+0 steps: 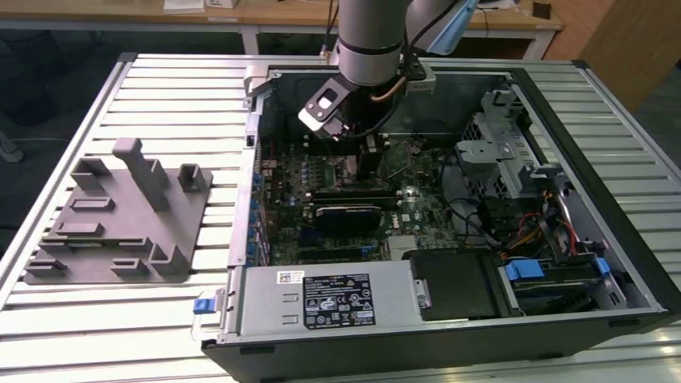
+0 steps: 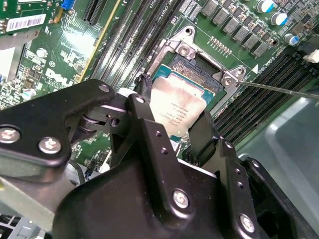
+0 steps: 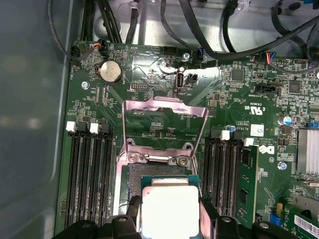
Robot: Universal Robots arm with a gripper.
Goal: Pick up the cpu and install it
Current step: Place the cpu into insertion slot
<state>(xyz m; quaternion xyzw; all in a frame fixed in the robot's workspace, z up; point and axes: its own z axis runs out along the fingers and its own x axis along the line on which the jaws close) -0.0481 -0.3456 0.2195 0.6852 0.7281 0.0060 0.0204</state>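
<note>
We see the arm (image 1: 368, 40) reach down into the open computer case (image 1: 426, 351). The case lies on the slatted surface (image 1: 159, 96), towards the edge on the exterior view's right. A grey fixture plate (image 1: 112, 219) sits near the opposite edge.

In both wrist views the jaws pinch the cpu (image 2: 177, 107) (image 3: 169, 211) by two opposite sides, with a black finger (image 2: 144, 112) pressed against each side. The cpu, silver top up, sits between them directly over the open socket (image 2: 199, 74) (image 3: 144, 172) on the green motherboard (image 3: 239, 99), covering part of it. We cannot tell whether it touches the socket. The metal load plate (image 3: 164, 117) stands flipped open just beside the socket.
</note>
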